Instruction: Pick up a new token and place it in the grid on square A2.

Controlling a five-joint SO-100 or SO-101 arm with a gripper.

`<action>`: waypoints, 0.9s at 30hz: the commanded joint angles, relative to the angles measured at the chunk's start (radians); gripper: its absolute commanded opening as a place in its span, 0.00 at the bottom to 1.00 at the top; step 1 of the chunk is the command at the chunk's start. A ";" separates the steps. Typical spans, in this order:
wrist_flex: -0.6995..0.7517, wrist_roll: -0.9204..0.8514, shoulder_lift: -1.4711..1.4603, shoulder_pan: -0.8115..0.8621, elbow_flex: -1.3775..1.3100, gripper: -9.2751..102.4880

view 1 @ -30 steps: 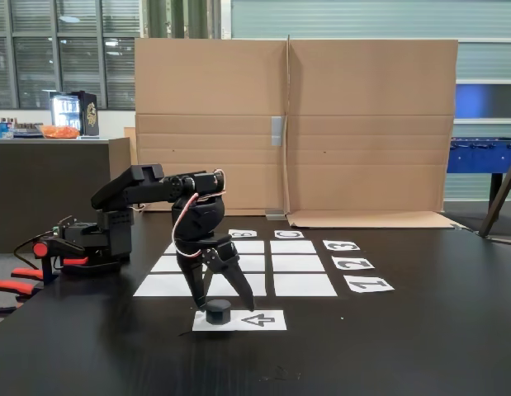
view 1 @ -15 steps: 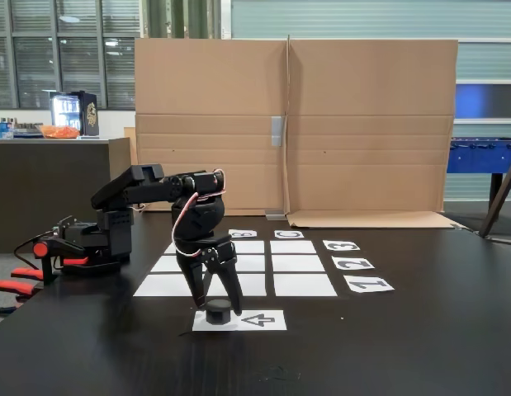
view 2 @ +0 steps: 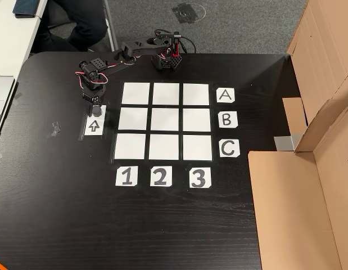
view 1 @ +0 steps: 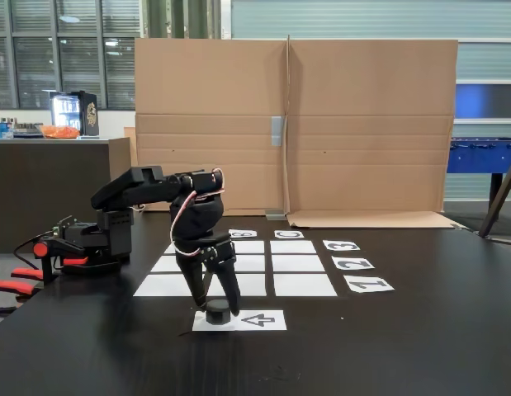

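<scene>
Black table [view 1: 420, 330] w/ cardboard [view 1: 362, 124] at back. Grid [view 2: 165, 121] sits beside gripper [view 1: 215, 304], A2 [view 2: 166, 94] bare. Gripper straddles token [view 1: 218, 312] on arrow sheet [view 1: 259, 320], fingers close either side; can't tell if clamped.

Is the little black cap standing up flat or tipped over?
Standing flat. In the fixed view the token sits level on the arrow sheet, round top facing up, with the gripper fingers either side.
</scene>
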 commanded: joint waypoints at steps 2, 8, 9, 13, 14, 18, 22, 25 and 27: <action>0.003 0.002 0.008 0.006 -0.038 0.31; 0.002 -0.002 0.006 0.006 -0.043 0.31; 0.002 -0.002 0.005 0.006 -0.043 0.31; 0.000 -0.005 -0.002 0.003 -0.049 0.31; 0.000 -0.006 -0.003 0.002 -0.052 0.31; 0.000 -0.011 -0.009 -0.002 -0.061 0.31; 0.000 -0.012 -0.015 -0.003 -0.067 0.29; 0.000 -0.015 -0.017 -0.006 -0.067 0.29; 0.002 -0.017 -0.017 -0.008 -0.067 0.29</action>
